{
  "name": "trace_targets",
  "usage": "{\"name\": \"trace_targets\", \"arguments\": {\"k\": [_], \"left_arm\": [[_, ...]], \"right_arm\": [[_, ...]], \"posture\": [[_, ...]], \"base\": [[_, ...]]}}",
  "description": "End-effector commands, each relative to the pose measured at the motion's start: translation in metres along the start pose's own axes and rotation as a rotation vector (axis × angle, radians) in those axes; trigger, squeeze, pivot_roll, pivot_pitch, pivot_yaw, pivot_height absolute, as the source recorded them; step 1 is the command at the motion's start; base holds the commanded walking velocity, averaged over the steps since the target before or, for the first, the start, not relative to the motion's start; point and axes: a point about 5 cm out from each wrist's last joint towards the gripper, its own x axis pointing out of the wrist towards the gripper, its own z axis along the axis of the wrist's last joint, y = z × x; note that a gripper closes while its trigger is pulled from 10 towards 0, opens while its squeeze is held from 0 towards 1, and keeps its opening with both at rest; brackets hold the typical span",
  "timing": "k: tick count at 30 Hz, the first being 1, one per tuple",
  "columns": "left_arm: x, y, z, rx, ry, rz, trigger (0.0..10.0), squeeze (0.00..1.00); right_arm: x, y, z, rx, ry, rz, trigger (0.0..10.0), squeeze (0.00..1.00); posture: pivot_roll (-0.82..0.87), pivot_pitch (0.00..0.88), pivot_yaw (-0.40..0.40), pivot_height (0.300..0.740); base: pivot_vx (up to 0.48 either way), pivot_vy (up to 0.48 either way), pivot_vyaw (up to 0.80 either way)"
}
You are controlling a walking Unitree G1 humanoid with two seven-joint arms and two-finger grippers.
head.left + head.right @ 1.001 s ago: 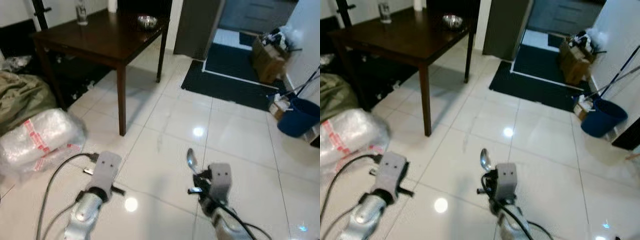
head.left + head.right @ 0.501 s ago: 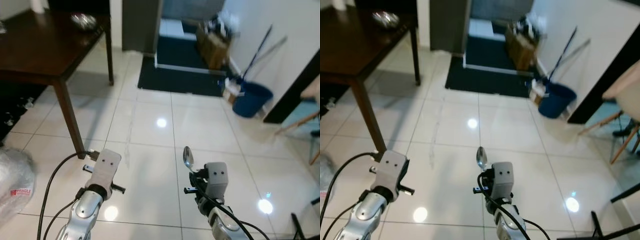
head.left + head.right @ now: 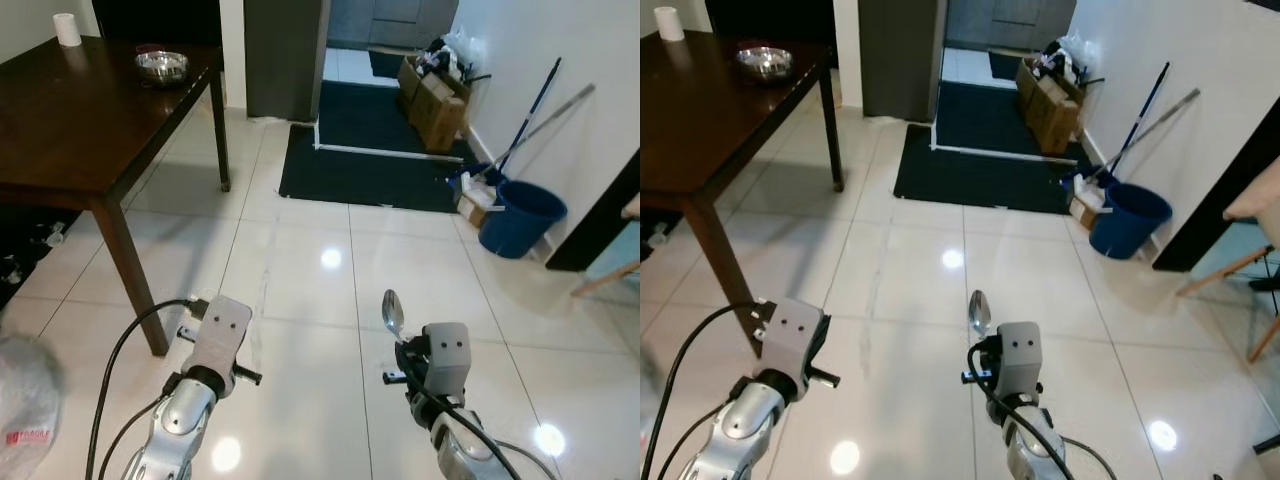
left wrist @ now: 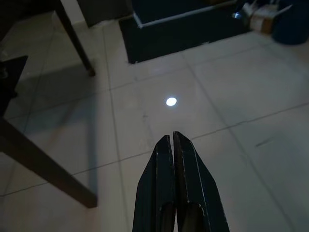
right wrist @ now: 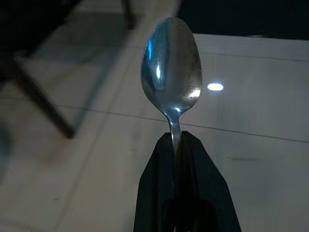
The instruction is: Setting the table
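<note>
While camera swung — right tool (image 5: 175, 145) still pinching spoon (image 5: 170, 67), left tool (image 4: 173, 145) pressed together.

One label only: small red print on the clear plastic-wrapped bundle (image 3: 22, 415) on the floor at near left, too small and blurred to read. The brown cardboard boxes (image 3: 436, 90) at far right by the wall show no legible markings.

Right claw (image 3: 983, 345) holds spoon (image 3: 980, 311) nearly level; dark table (image 3: 700, 110) far left.
</note>
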Motion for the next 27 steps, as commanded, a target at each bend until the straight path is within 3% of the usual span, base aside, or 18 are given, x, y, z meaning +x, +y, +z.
{"name": "trace_targets", "arguments": {"k": [1, 6, 27], "left_arm": [[-0.0039, -0.0073, -0.0075, -0.006, 0.025, -0.022, 10.0, 0.00], [-0.0045, -0.0094, -0.0081, -0.008, 0.027, -0.029, 10.0, 0.00], [-0.0039, -0.0089, -0.0088, -0.008, 0.029, -0.036, 10.0, 0.00]], "right_arm": [[-0.0040, -0.0094, -0.0057, -0.004, 0.017, -0.029, 10.0, 0.00], [-0.0040, -0.0086, -0.0065, 0.002, 0.019, -0.028, 10.0, 0.00], [-0.0060, -0.0094, -0.0082, 0.000, 0.020, -0.038, 10.0, 0.00]], "posture": [[0.04, 0.127, 0.002, 0.740], [0.04, 0.126, 0.005, 0.740], [0.04, 0.133, 0.012, 0.740]], "base": [[0.480, 0.000, 0.00], [0.480, 0.000, 0.00], [0.480, 0.000, -0.71]]}}
